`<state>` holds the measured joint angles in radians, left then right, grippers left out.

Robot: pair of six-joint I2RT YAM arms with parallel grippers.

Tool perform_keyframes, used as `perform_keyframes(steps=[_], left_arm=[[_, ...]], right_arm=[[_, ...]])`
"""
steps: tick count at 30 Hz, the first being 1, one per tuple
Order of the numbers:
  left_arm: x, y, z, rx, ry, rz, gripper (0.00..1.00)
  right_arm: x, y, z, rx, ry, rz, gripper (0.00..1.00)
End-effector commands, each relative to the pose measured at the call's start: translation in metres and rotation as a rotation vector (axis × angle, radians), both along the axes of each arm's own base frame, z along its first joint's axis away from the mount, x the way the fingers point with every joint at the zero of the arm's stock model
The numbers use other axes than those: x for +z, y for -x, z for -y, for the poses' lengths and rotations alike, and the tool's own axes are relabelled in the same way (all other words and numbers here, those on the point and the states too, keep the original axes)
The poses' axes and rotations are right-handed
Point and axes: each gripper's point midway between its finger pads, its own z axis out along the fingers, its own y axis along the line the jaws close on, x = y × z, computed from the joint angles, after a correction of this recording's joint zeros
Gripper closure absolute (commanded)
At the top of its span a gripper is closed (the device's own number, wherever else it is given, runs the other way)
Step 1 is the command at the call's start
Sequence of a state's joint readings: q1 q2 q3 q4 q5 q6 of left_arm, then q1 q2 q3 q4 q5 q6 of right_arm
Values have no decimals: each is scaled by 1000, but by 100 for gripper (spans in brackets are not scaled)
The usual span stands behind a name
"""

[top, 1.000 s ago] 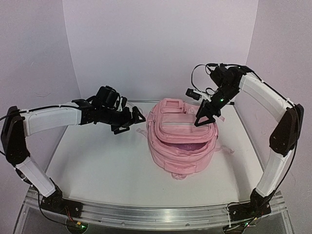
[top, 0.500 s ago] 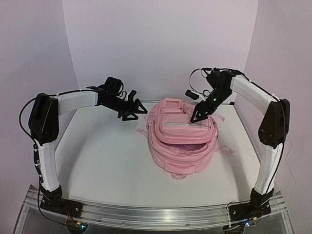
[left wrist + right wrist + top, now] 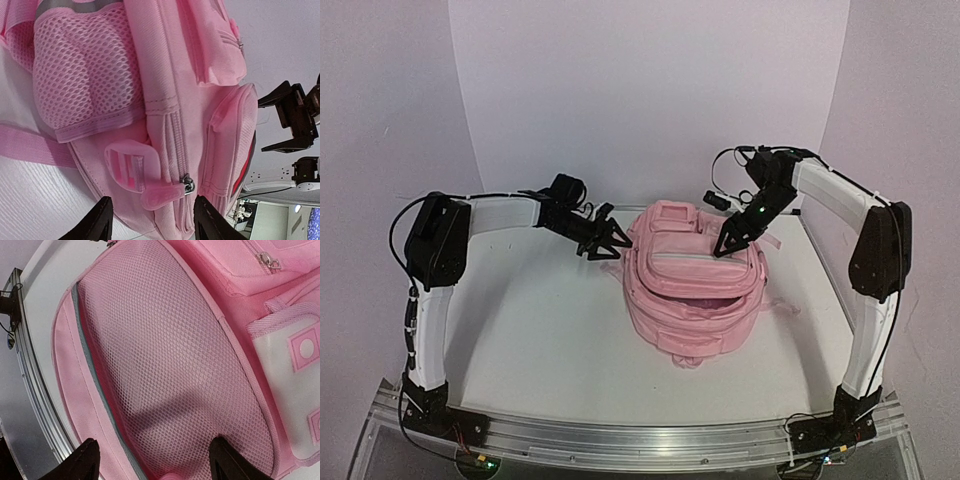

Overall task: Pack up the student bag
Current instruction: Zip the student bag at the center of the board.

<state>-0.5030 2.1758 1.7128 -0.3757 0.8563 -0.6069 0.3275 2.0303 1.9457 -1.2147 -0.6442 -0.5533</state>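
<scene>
Both arms rise from the lower corners and bend inward toward mid-frame. The left gripper (image 3: 608, 242) sits left of centre and the right gripper (image 3: 728, 246) right of centre, both with jaws parted.

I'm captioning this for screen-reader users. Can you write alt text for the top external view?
A pink student bag lies on a white table, its main compartment gaping open toward the camera. The left gripper reaches to the bag's far-left edge and the right gripper to its upper right, both open.
</scene>
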Motion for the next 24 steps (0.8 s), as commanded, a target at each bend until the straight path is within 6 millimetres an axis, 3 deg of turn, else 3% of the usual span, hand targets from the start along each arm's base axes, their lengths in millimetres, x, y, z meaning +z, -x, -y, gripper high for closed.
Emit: perform_keyframes(steps=[1, 9, 19, 24], left_arm=[[30, -5, 13, -20, 121, 46, 50], [37, -7, 17, -18, 168, 35, 63], [24, -4, 16, -17, 148, -3, 73], [28, 0, 13, -19, 136, 18, 88]], right_arm=[[0, 0, 9, -9, 43, 14, 25], [-3, -1, 11, -3, 49, 14, 25], [-2, -5, 12, -14, 44, 15, 25], [2, -8, 9, -19, 27, 13, 24]])
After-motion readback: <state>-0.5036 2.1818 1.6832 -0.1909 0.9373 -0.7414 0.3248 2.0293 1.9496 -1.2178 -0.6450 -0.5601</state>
